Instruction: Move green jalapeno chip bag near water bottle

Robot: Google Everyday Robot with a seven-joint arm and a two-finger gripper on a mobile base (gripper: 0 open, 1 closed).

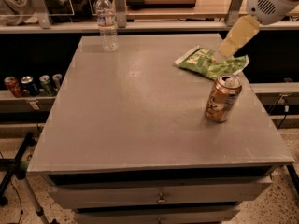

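Green foil, shiny and crinkled: green jalapeno chip bag point(205, 65) lying flat at the far right of the grey table point(140, 120), well apart from the water bottle point(107, 24) standing upright near the far left corner. Pale gripper point(221, 55) slanting down from the upper right, tip at the bag's far edge. Impossible to tell whether touching the foil, and impossible to tell whether released or clenched.

Hazard one, probably the nearest: orange-brown drink can point(223, 98) upright just in front of the bag, near the table's right side. Easily toppled if clipped by the arm or by a trailing corner of foil on the way out, then free to roll off the edge.

Hazard two: slick, puffy film. Prone to slipping out of a shallow pinch and dropping short of the goal, somewhere across the bare middle. Prone also to a scrape on the tabletop if approached too low, given so flat a target.

Hazard three, at the far end: tall, narrow, light bottle close to the back edge. Likely to fall if swept into low and fast. Safer to arrive high, lower gently, and set down just beside, not against.
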